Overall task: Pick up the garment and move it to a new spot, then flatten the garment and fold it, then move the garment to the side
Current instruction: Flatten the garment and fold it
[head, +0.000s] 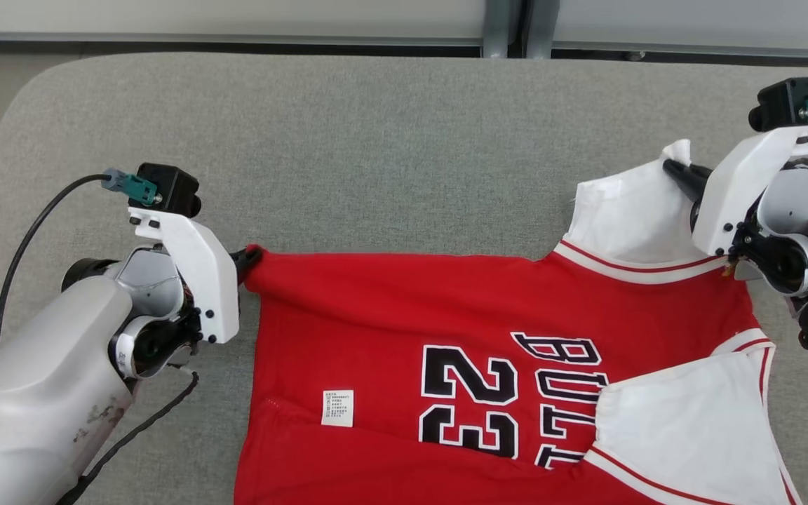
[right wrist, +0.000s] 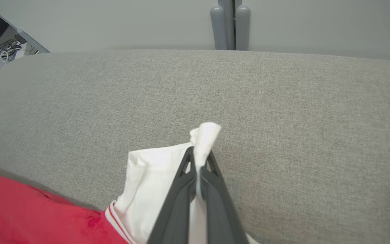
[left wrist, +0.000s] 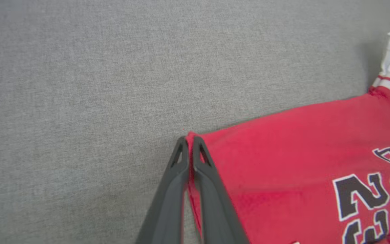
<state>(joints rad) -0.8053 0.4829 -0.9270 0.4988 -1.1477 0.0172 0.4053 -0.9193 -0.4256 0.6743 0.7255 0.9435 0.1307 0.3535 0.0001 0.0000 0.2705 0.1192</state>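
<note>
Now the garment (head: 390, 315) lies print-up on the near half of the tabletop (head: 376, 140); toward the tabletop's middle, the left gripper's (left wrist: 189, 139) jaws pinch a red hem corner and the right gripper's (right wrist: 200, 153) a white sleeve. Likely flattening; next, draw both corners apart evenly

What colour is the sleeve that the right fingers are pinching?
The sleeve is white; the right wrist view shows it best.

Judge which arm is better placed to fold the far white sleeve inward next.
Right, probably: the right gripper is shut on that sleeve; the left gripper pinches the red hem corner of the jersey.
</note>
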